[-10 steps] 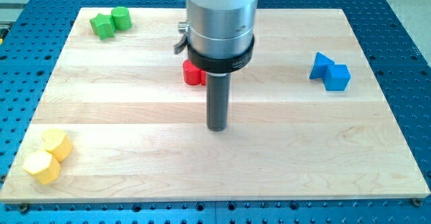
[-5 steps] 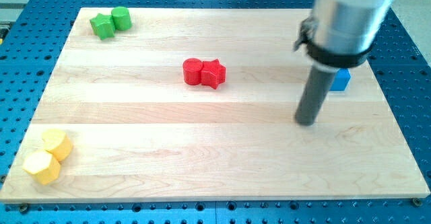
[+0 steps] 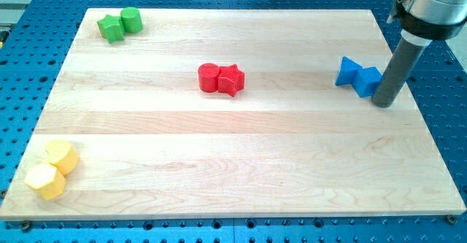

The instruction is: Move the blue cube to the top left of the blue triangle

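Observation:
The blue triangle (image 3: 348, 71) lies near the board's right side. The blue cube (image 3: 365, 82) sits touching it at its lower right, partly hidden behind my rod. My tip (image 3: 384, 103) rests on the board just to the lower right of the blue cube, right against it or very close to it.
A red cylinder (image 3: 209, 77) and a red star (image 3: 231, 79) touch near the board's middle. A green star (image 3: 111, 28) and a green cylinder (image 3: 131, 19) sit at the top left. Two yellow hexagonal blocks (image 3: 61, 156) (image 3: 44, 180) lie at the bottom left. The board's right edge (image 3: 422, 104) is close to my tip.
My rod has swept from the board's middle to the right and now stands at the blue cube's lower right side. The blue cube has turned and shifted slightly; the other blocks look unmoved.

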Action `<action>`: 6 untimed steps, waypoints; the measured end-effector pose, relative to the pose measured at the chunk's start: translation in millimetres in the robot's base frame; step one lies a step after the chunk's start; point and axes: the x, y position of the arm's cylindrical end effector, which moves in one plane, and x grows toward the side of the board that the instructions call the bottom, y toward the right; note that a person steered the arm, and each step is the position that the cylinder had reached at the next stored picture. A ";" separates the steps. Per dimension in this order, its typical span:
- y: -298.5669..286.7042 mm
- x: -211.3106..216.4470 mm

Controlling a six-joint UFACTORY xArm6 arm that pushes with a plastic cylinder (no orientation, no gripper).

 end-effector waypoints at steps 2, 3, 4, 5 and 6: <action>-55.9 -113.2; -108.6 -120.9; -77.6 -144.3; -3.8 -133.0; -7.3 -51.9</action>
